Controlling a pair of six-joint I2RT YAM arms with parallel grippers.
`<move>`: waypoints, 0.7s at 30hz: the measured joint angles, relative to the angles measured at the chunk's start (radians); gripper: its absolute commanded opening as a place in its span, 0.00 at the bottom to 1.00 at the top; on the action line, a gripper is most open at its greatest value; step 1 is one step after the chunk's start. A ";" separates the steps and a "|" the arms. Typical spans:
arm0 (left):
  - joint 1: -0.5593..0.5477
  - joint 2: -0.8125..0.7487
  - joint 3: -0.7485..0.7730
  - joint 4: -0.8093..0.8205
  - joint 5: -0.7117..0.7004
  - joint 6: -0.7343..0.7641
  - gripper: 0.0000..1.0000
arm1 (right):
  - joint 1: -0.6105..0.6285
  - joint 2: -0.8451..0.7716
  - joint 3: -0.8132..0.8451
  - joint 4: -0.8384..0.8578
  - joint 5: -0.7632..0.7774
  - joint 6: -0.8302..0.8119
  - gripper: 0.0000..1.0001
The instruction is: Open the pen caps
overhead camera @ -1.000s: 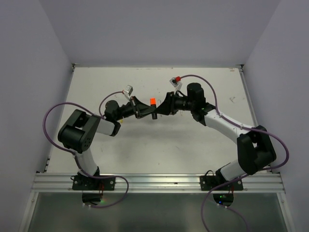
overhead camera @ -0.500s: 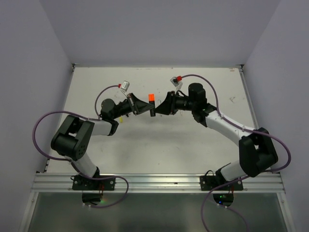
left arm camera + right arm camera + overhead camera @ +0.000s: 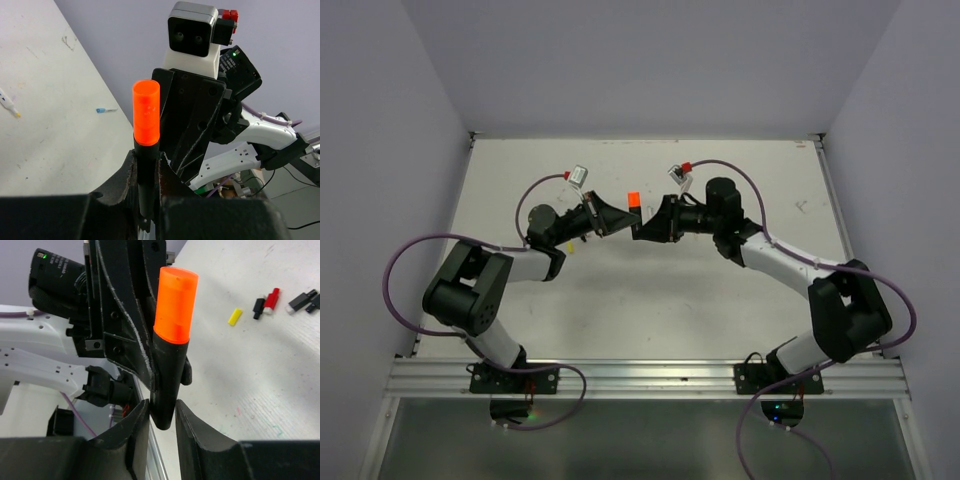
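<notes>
One pen stands upright between both grippers over the middle of the table. It has a black body [image 3: 146, 165] and an orange pen cap [image 3: 633, 200] on top, which also shows in the left wrist view [image 3: 146, 112] and the right wrist view [image 3: 175, 305]. My left gripper [image 3: 620, 222] [image 3: 146, 160] is shut on the black body just under the cap. My right gripper [image 3: 643, 228] [image 3: 163, 407] faces it, fingers closing on both sides of the body's rounded lower end.
A loose yellow cap [image 3: 235, 316], a red and black piece [image 3: 266, 301] and black pieces [image 3: 301, 300] lie on the white table [image 3: 720, 290]. Two thin white pens [image 3: 10, 102] [image 3: 106, 110] lie farther off. Purple cables [image 3: 405, 260] loop beside both arms.
My right gripper has shifted left, closing up to the left gripper and the pen. The left arm swung its elbow left a second ago, then held still.
</notes>
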 measured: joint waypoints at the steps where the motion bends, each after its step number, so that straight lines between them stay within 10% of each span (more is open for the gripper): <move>1: 0.000 -0.001 0.000 0.002 -0.001 -0.003 0.00 | 0.002 0.002 -0.003 0.015 -0.004 0.011 0.27; 10: 0.008 -0.010 -0.001 0.002 -0.011 -0.021 0.00 | 0.004 0.049 -0.049 0.218 -0.024 0.165 0.00; 15: 0.007 -0.036 -0.011 0.001 -0.013 -0.005 0.54 | 0.010 0.051 -0.058 0.246 -0.039 0.188 0.00; 21: 0.005 -0.146 -0.011 -0.098 -0.024 0.119 0.63 | 0.033 0.035 -0.069 0.216 -0.044 0.161 0.00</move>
